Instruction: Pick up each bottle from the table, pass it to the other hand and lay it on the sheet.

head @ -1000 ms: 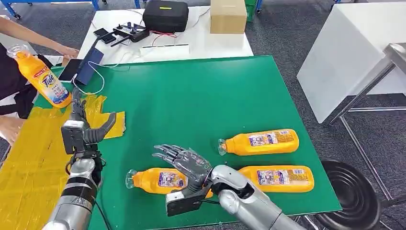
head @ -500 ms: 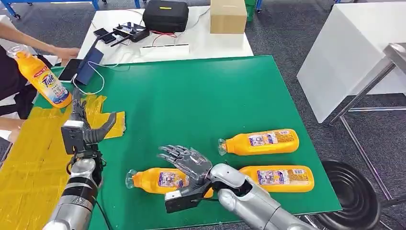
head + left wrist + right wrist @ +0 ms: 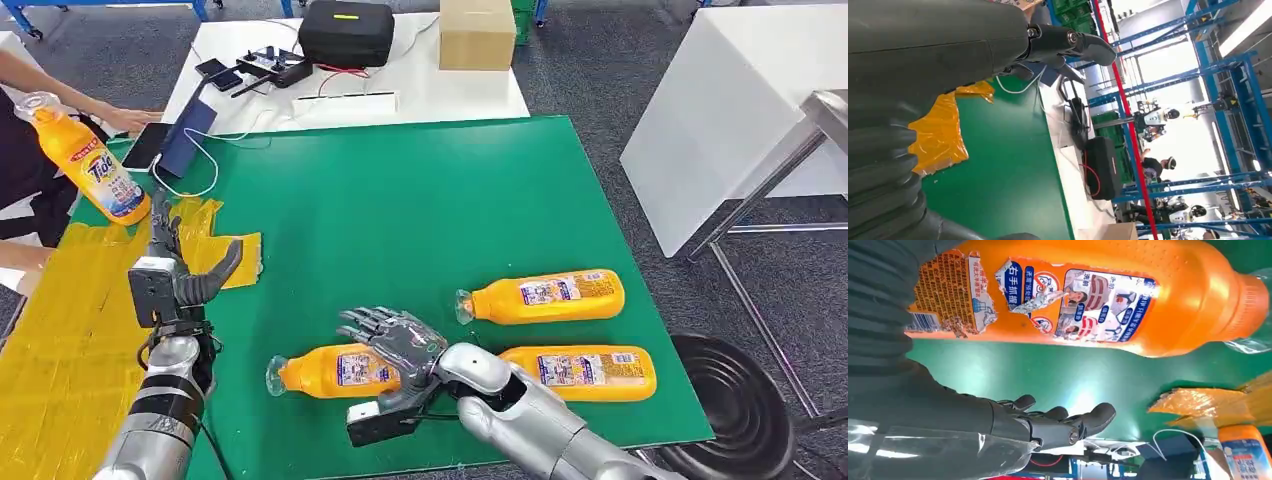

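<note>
right hand [image 3: 400, 345] nearer glossy orange bottle [image 3: 335, 371]

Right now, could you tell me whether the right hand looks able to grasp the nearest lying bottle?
Probably yes: the right hand is open and already down against the nearest bottle, with nothing between them.

A grey carpeted floor [image 3: 600, 70] is seen around the green table [image 3: 420, 200]. A white table [image 3: 400, 95] is placed behind it, and blue steel framing [image 3: 1243, 95] is lit brightly overhead.

Silver jointed arms; right hand [image 3: 395, 340] dark grey, left hand [image 3: 178, 268] dark grey, boxy wrist.
</note>
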Available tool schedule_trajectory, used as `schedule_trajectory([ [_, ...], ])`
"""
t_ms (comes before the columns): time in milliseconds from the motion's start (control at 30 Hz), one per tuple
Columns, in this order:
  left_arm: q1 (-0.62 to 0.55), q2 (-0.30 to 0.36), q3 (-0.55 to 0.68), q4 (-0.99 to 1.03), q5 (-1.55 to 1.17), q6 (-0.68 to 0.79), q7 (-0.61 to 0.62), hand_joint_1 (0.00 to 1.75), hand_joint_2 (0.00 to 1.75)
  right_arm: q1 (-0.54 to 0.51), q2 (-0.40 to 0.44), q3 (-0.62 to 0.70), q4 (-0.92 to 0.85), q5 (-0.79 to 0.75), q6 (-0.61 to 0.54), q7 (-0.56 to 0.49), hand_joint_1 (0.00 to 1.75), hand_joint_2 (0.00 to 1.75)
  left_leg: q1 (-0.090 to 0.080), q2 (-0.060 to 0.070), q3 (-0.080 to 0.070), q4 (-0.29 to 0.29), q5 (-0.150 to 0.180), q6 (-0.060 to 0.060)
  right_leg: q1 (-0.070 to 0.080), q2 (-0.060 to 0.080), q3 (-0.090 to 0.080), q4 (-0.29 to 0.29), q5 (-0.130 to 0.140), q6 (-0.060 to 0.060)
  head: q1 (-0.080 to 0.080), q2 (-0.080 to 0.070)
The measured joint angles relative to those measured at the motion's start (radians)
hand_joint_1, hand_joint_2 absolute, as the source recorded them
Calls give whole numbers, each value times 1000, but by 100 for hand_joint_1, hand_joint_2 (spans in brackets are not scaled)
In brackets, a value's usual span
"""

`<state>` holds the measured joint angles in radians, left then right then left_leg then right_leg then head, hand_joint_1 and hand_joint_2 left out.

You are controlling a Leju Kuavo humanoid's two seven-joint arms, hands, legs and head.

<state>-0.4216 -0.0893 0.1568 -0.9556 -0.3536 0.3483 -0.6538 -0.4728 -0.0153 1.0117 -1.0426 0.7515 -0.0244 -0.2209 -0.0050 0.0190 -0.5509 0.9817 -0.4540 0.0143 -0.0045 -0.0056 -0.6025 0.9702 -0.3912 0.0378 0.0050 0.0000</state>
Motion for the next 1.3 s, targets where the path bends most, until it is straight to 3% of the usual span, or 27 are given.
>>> schedule_trajectory([
  [367, 2, 0, 1, 0, 1, -4, 0, 0, 175, -20, -4, 23, 26, 29, -3, 28, 0, 175, 0, 0, 0, 0, 0, 0, 0, 0, 0, 0, 0, 0, 0, 0],
  [900, 20, -5, 1, -22, -2, -24, 14, 0, 175, -65, 75, -5, 190, 246, -115, 212, 0, 175, 0, 0, 0, 0, 0, 0, 0, 0, 0, 0, 0, 0, 0, 0],
  [1300, 24, -5, 1, -28, -2, -25, 17, 0, 175, -75, 107, -26, 250, 257, -120, 220, 0, 175, 0, 0, 0, 0, 0, 0, 0, 0, 0, 0, 0, 0, 0, 0],
])
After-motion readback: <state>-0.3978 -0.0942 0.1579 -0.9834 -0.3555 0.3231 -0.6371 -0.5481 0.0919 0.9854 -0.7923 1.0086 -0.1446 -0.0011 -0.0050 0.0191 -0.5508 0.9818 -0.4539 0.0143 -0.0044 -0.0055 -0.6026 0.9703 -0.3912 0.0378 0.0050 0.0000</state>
